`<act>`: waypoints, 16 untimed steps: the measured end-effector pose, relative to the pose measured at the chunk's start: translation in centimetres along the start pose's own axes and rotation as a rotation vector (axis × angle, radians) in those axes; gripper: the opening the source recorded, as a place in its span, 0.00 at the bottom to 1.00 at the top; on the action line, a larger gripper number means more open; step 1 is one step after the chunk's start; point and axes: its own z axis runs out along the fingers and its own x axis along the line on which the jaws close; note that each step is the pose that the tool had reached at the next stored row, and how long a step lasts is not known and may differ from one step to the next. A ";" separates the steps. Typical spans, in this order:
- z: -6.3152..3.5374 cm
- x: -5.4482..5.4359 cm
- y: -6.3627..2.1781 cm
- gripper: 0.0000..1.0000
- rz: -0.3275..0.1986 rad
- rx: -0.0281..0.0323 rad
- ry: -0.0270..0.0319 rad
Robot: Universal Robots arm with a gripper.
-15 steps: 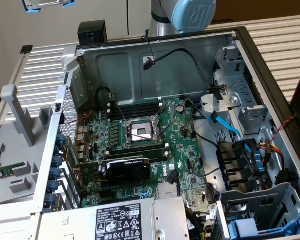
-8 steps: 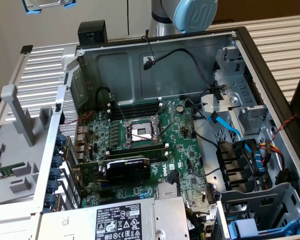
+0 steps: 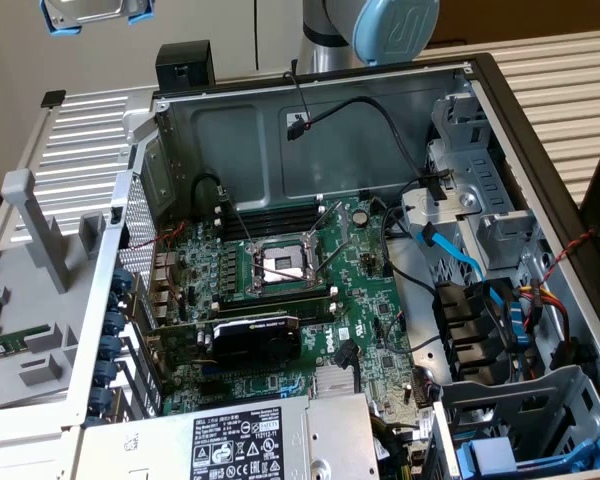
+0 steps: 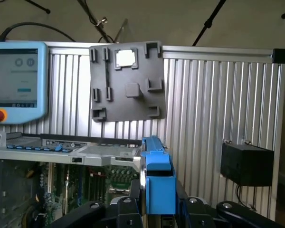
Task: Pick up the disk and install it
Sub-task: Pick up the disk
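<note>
The claw [image 4: 156,211] pinches the disk [image 4: 156,178] by its bright blue frame. In the wrist view the frame stands up on its edge, with one black finger [image 4: 126,209] on each side of it.

In the exterior view the disk [image 3: 93,10] hangs high in the air at the exterior view's left (its silver body and blue ends sit right at the picture's edge). It is above the ribbed metal table [image 3: 80,150] and off to the side of the open computer case [image 3: 240,140]. It is well apart from the metal drive cage [image 3: 480,200] on the exterior view's right.

Inside the case lies the green motherboard [image 3: 370,330]. The processor socket [image 3: 280,265] is in the middle of it, and a black graphics card [image 3: 255,335] is just beside the socket. A silver power supply box [image 3: 250,440] with a black-and-white label sits at the near edge. Blue cables [image 3: 460,255] run by the cage, and a blue tray [image 3: 500,455] sits in the corner bay. The robot arm [image 3: 370,30] stands behind the case.

In the wrist view, a grey holder plate [image 4: 128,85] lies on the table past the disk. It has a small silver chip [image 4: 125,58] in it. Near the plate are a control screen [image 4: 16,80] with a red button and a black box [image 4: 247,164].
</note>
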 end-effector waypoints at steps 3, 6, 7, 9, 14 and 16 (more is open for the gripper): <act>-0.01 0.6 -0.13 0.37 0.000 -0.0001 0.0000; 0.01 1.1 -0.25 0.37 0.002 -0.0002 0.0000; 0.02 1.3 -0.30 0.37 0.002 -0.0003 0.0000; 0.06 1.6 -0.41 0.37 0.003 -0.0002 -0.0002; 0.15 2.7 -0.56 0.37 0.005 -0.0004 -0.0009; 0.19 3.1 -0.64 0.37 0.005 -0.0003 -0.0011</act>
